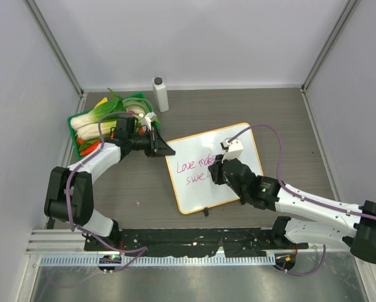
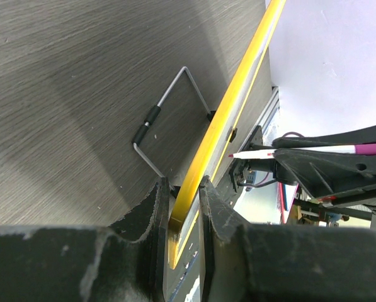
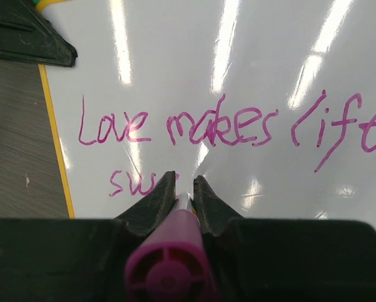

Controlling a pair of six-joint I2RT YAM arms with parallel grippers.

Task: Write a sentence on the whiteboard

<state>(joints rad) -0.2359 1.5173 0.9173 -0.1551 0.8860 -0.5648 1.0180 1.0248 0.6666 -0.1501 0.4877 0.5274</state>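
Observation:
The whiteboard (image 1: 194, 189) lies tilted on the table with an orange frame (image 2: 238, 94). In the right wrist view it (image 3: 250, 75) carries the sentence (image 3: 225, 126) in magenta: "Love makes life" on the first line and "sw" (image 3: 131, 182) on the second. My left gripper (image 1: 160, 148) is shut on the board's upper left corner, its fingers (image 2: 153, 207) pinching the orange edge. My right gripper (image 1: 216, 171) is shut on a magenta marker (image 3: 169, 264), its tip down at the board just after "sw". The marker also shows in the left wrist view (image 2: 288, 151).
A green tray (image 1: 78, 123) of vegetables stands at the far left behind the left gripper. A white bottle (image 1: 160, 94) stands at the back. The board's wire stand (image 2: 169, 119) lies on the grey table under the board's edge.

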